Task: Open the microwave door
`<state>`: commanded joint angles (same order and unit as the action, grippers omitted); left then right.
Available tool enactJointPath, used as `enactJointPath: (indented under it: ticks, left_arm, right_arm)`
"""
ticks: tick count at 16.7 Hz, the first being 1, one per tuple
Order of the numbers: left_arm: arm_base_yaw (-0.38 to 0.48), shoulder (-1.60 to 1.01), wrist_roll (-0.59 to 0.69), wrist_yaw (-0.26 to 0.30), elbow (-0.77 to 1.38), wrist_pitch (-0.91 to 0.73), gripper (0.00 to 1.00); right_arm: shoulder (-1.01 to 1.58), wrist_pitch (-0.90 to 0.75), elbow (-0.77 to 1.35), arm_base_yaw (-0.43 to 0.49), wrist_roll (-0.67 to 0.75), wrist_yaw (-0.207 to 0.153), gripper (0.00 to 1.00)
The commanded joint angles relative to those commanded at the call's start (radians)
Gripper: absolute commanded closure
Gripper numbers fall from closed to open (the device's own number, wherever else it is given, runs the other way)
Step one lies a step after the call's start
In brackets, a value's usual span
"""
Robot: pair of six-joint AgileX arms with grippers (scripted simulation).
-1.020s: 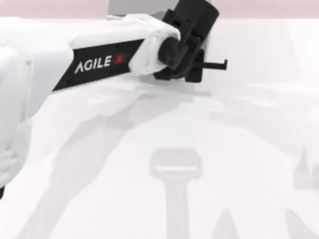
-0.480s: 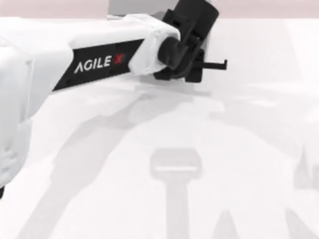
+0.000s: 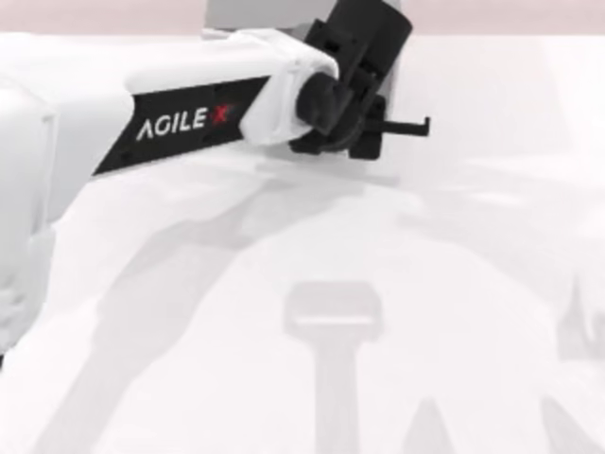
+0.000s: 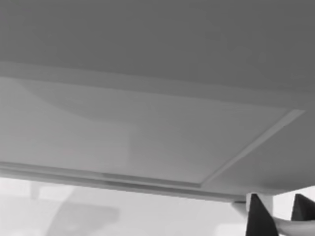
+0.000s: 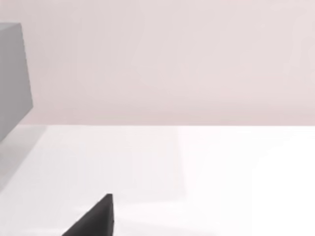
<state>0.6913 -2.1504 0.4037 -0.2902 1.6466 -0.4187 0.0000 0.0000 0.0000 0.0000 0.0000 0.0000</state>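
White worktop (image 3: 454,284) is filling the top view, where the left tool (image 3: 397,128) is reaching along the far edge. Left wrist view is showing the microwave door (image 4: 147,132) close up, fingertips (image 4: 258,219) spread apart beneath it. Right wrist view is showing only a dark fingertip (image 5: 96,219); I cannot tell that tool's state.

From above I see a pale white bench (image 3: 454,284) crossed by soft grey shadows (image 3: 331,322), and behind its far edge a plain pinkish wall (image 5: 172,59) under even light.
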Motion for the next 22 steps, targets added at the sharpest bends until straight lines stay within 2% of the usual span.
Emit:
enactJointPath:
  ticks: [5, 22]
  left_arm:
    - [-0.015, 0.046, -0.05, 0.031, -0.061, 0.041, 1.0]
    - [-0.015, 0.046, -0.05, 0.031, -0.062, 0.041, 1.0]
  right_arm:
    - [0.0, 0.0, 0.0, 0.0, 0.0, 0.0, 0.0]
    - [0.0, 0.0, 0.0, 0.0, 0.0, 0.0, 0.0]
